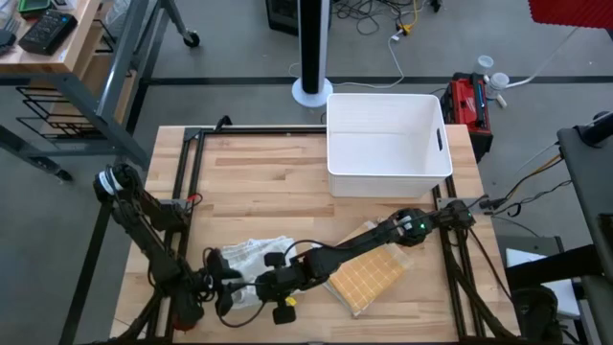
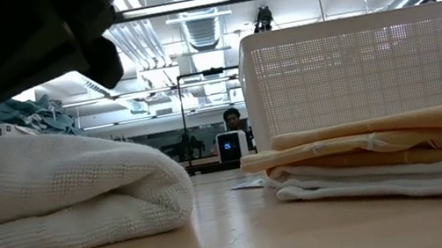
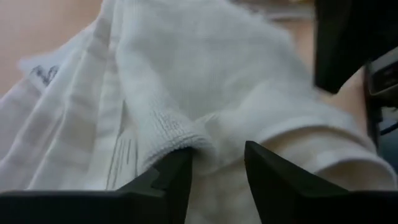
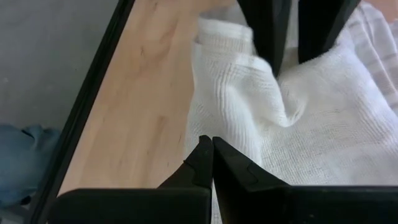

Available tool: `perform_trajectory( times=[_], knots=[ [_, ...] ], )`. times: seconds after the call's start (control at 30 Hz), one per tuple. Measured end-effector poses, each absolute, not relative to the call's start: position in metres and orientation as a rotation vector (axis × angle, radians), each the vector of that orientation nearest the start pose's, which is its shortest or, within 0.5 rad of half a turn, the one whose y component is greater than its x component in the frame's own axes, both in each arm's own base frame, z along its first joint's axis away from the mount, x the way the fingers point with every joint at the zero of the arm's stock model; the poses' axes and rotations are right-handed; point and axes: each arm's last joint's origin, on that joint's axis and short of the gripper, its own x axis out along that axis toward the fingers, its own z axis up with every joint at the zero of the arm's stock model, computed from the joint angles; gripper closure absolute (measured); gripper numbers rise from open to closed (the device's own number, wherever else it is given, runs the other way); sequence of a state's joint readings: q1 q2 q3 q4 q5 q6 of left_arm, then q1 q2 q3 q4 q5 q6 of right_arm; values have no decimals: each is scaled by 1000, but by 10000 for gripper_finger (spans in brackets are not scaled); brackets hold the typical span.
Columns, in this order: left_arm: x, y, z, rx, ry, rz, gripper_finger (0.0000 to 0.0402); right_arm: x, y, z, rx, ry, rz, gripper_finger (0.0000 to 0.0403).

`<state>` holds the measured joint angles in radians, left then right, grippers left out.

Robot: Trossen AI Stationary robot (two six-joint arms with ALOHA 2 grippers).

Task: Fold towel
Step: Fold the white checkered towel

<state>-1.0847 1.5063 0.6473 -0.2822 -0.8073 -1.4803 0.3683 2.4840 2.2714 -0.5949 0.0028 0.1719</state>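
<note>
Wooden worktop (image 1: 259,182), with both arms low over a white towel near its front edge.

The towel (image 1: 251,257) lies bunched at the front left of the worktop. The left claw (image 3: 217,168) stands parted, its tips pressing into the towel's folds. The right claw (image 4: 212,155) is closed with nothing in it, just over the towel's edge. A folded yellow towel (image 1: 369,278) lies just right; a white bin (image 1: 387,144) stands behind.

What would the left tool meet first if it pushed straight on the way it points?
Most likely the white towel: the left tool stands open with a raised fold right at its tips. Whether it already touches is unclear.
</note>
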Motion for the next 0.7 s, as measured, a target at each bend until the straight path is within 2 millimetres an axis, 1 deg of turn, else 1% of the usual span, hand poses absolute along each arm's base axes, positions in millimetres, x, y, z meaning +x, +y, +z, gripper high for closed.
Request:
perform_trajectory(
  times=[0.1, 0.3, 0.37, 0.43, 0.5, 0.6, 0.7],
  knots=[
    [132, -202, 134, -487, 601, 262, 278, 511, 197, 200, 10, 830, 275, 403],
    [132, -193, 127, -503, 599, 305, 313, 511, 197, 198, -3, 833, 279, 403],
    [133, -191, 127, -498, 591, 317, 336, 511, 197, 198, -6, 833, 281, 403],
    [134, -189, 127, -466, 582, 337, 374, 511, 197, 198, -7, 833, 281, 403],
    [134, -189, 130, -442, 575, 352, 393, 510, 197, 197, -7, 834, 281, 403],
    [136, -191, 138, -393, 569, 379, 398, 510, 197, 197, -8, 836, 281, 403],
    [139, -194, 154, -318, 554, 417, 400, 510, 197, 196, -8, 837, 281, 403]
  ],
)
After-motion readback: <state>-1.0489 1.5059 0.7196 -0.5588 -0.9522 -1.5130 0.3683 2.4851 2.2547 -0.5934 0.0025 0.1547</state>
